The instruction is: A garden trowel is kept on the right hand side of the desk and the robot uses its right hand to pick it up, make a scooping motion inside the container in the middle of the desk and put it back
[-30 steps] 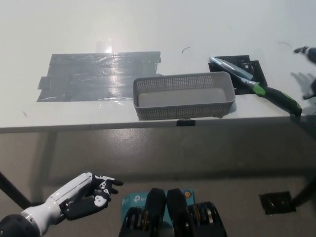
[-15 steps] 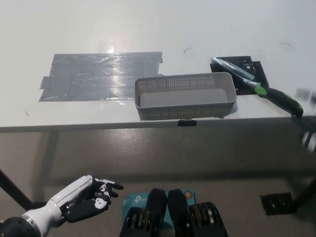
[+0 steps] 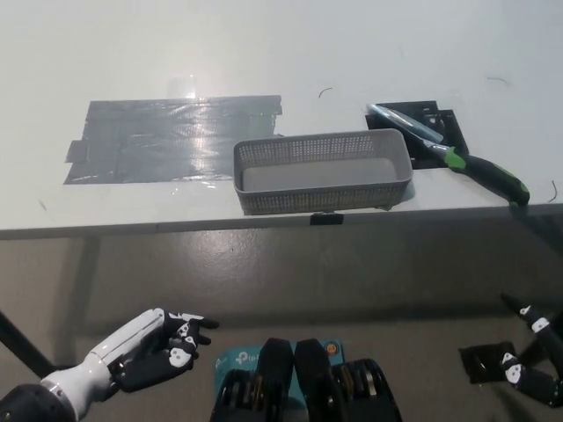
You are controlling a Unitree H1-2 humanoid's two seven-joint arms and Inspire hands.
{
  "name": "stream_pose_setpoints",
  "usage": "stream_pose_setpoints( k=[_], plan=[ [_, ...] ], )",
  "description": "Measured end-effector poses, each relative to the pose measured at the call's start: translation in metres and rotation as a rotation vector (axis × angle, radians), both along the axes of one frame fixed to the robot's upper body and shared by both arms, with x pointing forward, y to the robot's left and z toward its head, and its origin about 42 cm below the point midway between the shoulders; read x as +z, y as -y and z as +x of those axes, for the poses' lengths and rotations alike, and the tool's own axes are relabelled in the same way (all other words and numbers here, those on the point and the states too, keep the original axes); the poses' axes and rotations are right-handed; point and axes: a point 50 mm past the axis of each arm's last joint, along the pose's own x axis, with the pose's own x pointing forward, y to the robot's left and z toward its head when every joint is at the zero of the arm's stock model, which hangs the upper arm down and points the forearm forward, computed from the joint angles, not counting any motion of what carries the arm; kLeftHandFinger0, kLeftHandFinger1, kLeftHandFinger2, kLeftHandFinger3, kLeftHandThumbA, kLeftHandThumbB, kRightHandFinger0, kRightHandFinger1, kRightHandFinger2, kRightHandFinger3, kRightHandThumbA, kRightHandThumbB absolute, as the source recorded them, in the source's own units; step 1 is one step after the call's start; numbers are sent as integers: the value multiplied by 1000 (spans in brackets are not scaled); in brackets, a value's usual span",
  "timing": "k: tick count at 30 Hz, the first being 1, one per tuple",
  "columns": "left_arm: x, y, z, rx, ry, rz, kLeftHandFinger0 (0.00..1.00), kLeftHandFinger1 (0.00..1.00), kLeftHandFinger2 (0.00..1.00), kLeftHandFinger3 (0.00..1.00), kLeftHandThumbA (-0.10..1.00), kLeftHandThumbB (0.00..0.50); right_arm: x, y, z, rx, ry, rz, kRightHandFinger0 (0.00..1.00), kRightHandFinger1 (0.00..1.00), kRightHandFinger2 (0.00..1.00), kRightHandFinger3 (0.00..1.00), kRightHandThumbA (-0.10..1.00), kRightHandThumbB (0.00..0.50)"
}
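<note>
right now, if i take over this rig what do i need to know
Left hand: open, resting low at lower left, below the desk.
Right hand: open, empty, low at lower right, off the desk.
Garden trowel: lying on the black mat at the desk's right, beside the container, which looks empty.
Done: no sign either way of a scoop.
Left, if not yet done: pick up, scoop, put back.
</note>
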Motion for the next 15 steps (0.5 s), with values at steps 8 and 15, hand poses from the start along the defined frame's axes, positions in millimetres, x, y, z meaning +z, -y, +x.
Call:
stream_pose_setpoints(
  k=[8, 15],
  plan=[
    [-8, -2, -5, 23, -17, -2, 741, 785, 837, 913, 1000, 380, 1, 5, 7, 8, 53, -11, 804, 898, 984, 1000, 116, 136],
    [-7, -6, -5, 42, -12, -4, 745, 779, 812, 916, 1000, 362, 5, 12, 9, 0, 67, -27, 949, 1000, 1000, 1000, 201, 158]
  ],
)
